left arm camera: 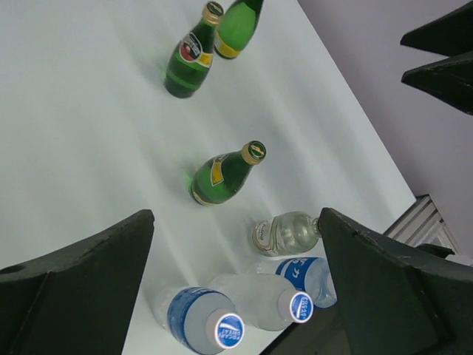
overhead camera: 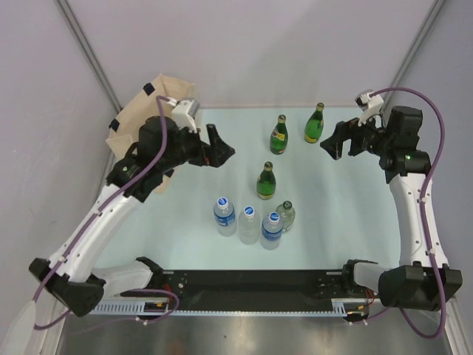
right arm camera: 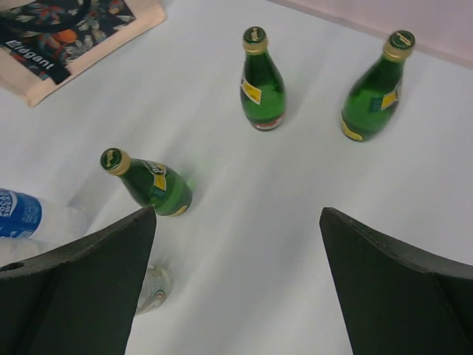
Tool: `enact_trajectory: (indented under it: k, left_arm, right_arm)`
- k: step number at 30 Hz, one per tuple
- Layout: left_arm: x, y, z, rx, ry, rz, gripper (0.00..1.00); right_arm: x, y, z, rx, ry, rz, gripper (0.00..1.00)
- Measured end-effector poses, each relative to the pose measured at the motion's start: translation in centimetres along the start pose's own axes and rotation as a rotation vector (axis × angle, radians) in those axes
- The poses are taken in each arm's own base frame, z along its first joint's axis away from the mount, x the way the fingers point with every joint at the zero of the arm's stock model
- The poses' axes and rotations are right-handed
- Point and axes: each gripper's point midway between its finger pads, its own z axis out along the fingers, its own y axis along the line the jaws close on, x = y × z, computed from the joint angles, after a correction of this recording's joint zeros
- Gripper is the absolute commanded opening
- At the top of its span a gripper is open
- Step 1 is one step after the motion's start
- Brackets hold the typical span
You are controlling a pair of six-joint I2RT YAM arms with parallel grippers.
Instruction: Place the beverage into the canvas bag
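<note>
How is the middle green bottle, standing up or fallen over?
Standing up. The green bottle sits on its base on the table, gold cap on top.

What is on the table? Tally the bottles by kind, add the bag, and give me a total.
Green bottles: 3
Blue-capped water bottles: 3
Small clear bottle: 1
Canvas bag: 1
Total: 8
</note>
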Motion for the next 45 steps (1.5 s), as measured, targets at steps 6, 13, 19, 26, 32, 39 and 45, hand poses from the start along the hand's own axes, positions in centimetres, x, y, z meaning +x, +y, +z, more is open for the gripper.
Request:
enact_trajectory:
  k: [6, 13, 19, 26, 32, 39, 45]
  left_arm:
    - [1.8, -3.6, 4.4, 0.007, 0.113, 0.050, 0.99]
    - [4.4, -6.7, 10.5, -0.036, 0.240, 0.133, 0.93]
    - [6.6, -7.3, 13.2, -0.119, 0.322, 0.212, 0.91]
    - [9.0, -7.0, 15.3, -0.198, 0.406, 0.279, 0.87]
    - [10.9, -5.3, 15.7, -0.260, 0.472, 0.309, 0.84]
    - [12.2, -4.3, 17.0, -0.298, 0.504, 0.322, 0.77]
    - [13.5, -3.0, 18.1, -0.335, 0.536, 0.316, 0.69]
  right_arm:
    - [0.2, 0.9, -0.6, -0.070, -0.003, -0.035, 1.00]
    - [2.2, -0.1, -0.9, -0.066, 0.018, 0.023, 1.00]
    - [3.4, -0.2, -0.9, -0.065, 0.034, 0.064, 1.00]
    - [4.2, -0.6, -0.8, -0.054, 0.039, 0.103, 1.00]
    - [4.2, -0.5, -0.8, -0.059, 0.037, 0.114, 1.00]
    - [4.1, -0.6, -0.6, -0.059, 0.029, 0.114, 1.00]
    - [4.0, -0.6, -0.6, -0.058, 0.026, 0.114, 1.00]
